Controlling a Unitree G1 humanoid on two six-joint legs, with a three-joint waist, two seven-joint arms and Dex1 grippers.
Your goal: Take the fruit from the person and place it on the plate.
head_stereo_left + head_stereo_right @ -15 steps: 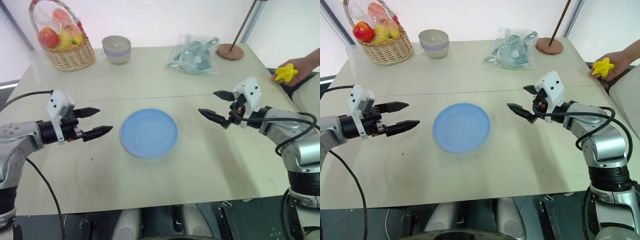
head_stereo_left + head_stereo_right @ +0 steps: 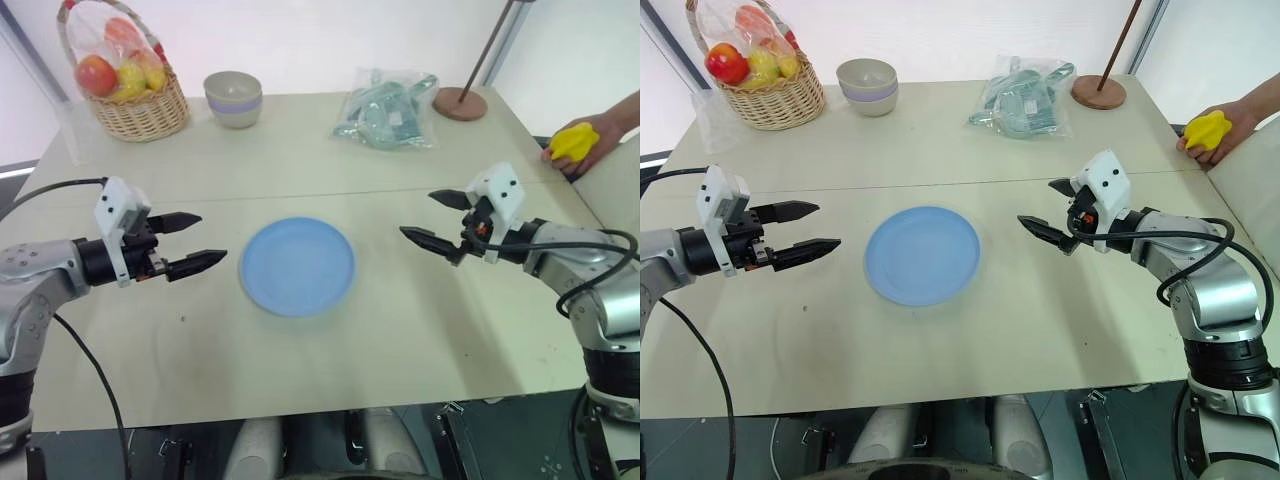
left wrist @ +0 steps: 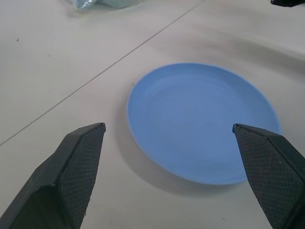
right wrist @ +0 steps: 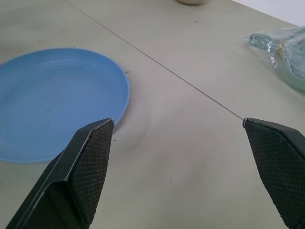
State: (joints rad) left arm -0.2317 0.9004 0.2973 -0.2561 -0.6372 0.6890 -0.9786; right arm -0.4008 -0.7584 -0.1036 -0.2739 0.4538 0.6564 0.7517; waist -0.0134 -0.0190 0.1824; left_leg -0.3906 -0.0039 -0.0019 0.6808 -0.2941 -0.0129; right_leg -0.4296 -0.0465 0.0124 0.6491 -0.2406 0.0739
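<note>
A person's hand [image 2: 600, 130] at the table's far right edge holds the bright yellow fruit [image 2: 573, 141]. The light-blue plate [image 2: 298, 266] lies empty in the middle of the table. My right gripper [image 2: 434, 219] hovers open to the right of the plate, well short of the fruit, with nothing between its fingers. On the other side of the plate my left gripper [image 2: 193, 242] stands open and empty too. Both wrist views look over the plate [image 3: 202, 121] [image 4: 52, 102] between spread fingers.
A wicker basket [image 2: 130, 85] of bagged fruit stands at the back left, with a grey-lavender bowl [image 2: 234, 98] beside it. A clear bag of teal items [image 2: 388, 110] and a round wooden stand base [image 2: 460, 102] with a pole sit at the back right.
My right gripper has shifted slightly toward the right. The person's hand has turned the fruit a little at the table's edge. The left arm has kept still.
</note>
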